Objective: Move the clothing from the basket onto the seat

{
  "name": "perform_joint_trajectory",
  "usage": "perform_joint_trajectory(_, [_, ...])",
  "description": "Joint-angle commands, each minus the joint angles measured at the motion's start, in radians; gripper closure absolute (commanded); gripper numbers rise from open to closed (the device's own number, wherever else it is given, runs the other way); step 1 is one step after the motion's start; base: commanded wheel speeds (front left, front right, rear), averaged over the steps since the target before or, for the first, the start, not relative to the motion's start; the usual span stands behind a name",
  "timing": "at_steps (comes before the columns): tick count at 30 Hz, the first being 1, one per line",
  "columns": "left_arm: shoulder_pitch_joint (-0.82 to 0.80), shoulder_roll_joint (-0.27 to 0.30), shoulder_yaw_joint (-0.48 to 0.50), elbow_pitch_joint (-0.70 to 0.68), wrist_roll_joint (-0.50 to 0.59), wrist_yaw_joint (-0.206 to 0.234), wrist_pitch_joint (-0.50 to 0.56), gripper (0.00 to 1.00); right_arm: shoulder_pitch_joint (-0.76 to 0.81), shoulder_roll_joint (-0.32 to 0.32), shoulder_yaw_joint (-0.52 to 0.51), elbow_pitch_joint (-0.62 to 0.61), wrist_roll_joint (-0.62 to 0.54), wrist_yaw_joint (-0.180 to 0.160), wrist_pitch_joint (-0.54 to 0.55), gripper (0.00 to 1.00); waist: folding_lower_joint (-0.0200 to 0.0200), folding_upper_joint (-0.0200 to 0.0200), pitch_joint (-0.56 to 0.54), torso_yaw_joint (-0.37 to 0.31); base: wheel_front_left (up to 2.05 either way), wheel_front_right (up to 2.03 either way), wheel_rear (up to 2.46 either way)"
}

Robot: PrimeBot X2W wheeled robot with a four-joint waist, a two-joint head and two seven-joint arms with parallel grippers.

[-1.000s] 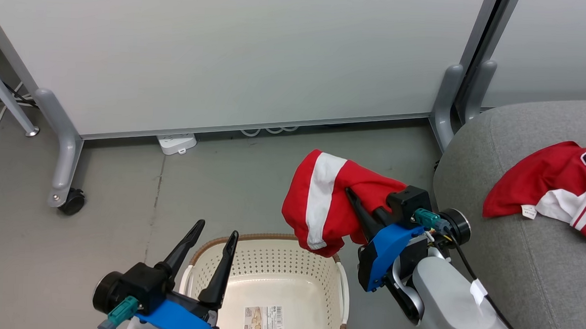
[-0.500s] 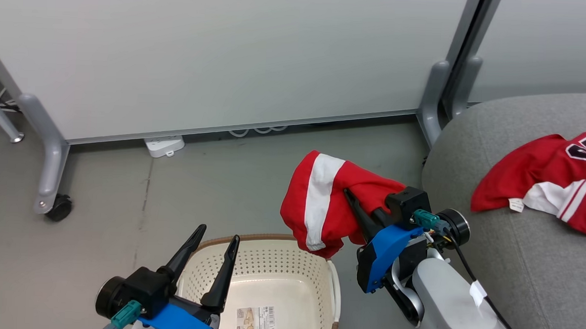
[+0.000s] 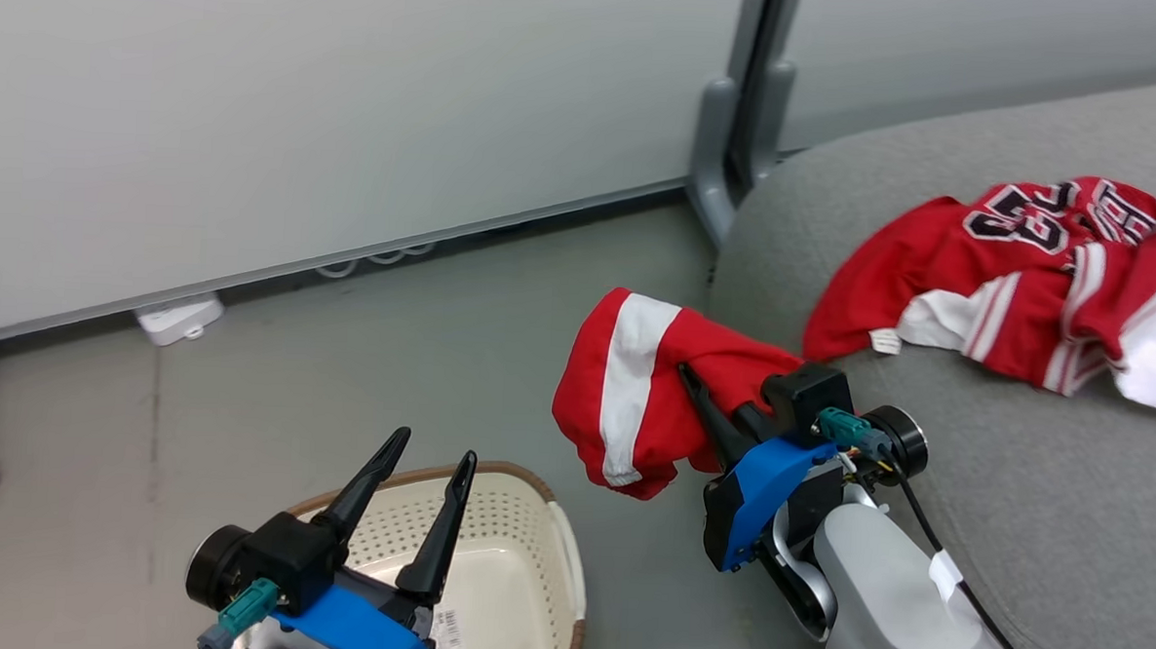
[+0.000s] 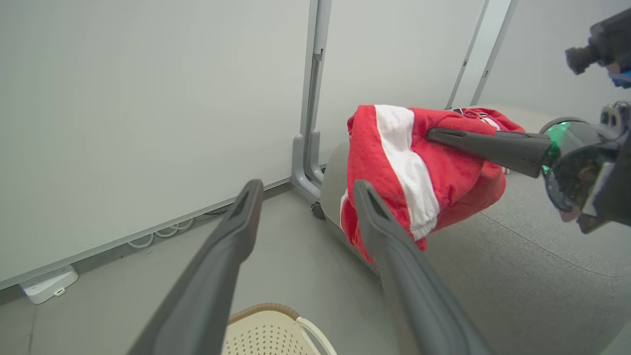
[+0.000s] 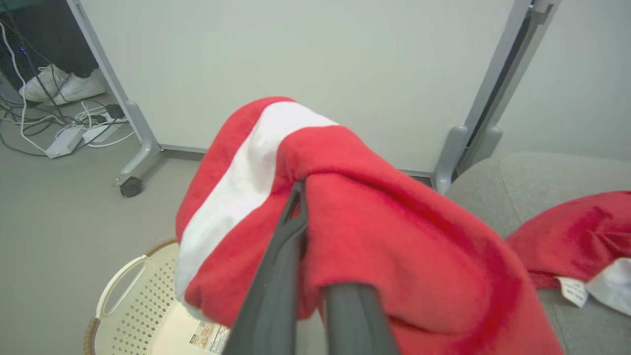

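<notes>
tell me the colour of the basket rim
Brown rim on a cream basket; head view shows it best.

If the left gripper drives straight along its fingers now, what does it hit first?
Probably the white partition panel by its grey post. The open left gripper may first brush the red-and-white garment hanging from the shut right gripper; depth is unclear.

Head camera high, downward over basket (image 3: 516, 517) and seat (image 3: 1020, 480); wrist cameras low, close; red garment (image 3: 633, 395) common to all

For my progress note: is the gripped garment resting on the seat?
No, the garment hangs from the right gripper above the floor.
</notes>
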State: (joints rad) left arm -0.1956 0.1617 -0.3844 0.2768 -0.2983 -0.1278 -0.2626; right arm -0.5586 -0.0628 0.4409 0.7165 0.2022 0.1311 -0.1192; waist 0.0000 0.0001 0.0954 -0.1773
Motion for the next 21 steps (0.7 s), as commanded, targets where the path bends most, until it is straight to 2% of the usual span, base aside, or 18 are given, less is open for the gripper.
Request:
perform_joint_trajectory(1, [-0.014,0.009,-0.002,-0.003,-0.001,-0.004,-0.003,0.0,-0.003,0.003,-0.006,-0.005,-0.005,-0.001,-0.006,1.0,0.0,-0.0001,0.012,-0.064,0.0,0.0,0.0])
perform_joint_trajectory(7, [-0.024,0.02,-0.002,0.003,0.002,-0.004,-0.003,0.0,-0.006,0.007,-0.004,-0.001,-0.002,-0.001,-0.013,1.0,0.0,-0.0001,0.024,-0.156,0.0,0.0,0.0])
perform_joint_trajectory(15, [-0.037,0.028,-0.018,0.01,0.003,-0.004,-0.003,0.0,-0.008,0.01,-0.012,0.005,0.004,-0.001,-0.024,1.0,0.0,-0.0001,0.039,-0.238,0.0,0.0,0.0])
perform_joint_trajectory(21, [-0.046,0.034,-0.021,0.013,-0.001,-0.003,-0.003,0.0,-0.003,0.012,-0.016,0.012,0.009,-0.001,-0.032,1.0,0.0,-0.0001,0.047,-0.275,0.0,0.0,0.0])
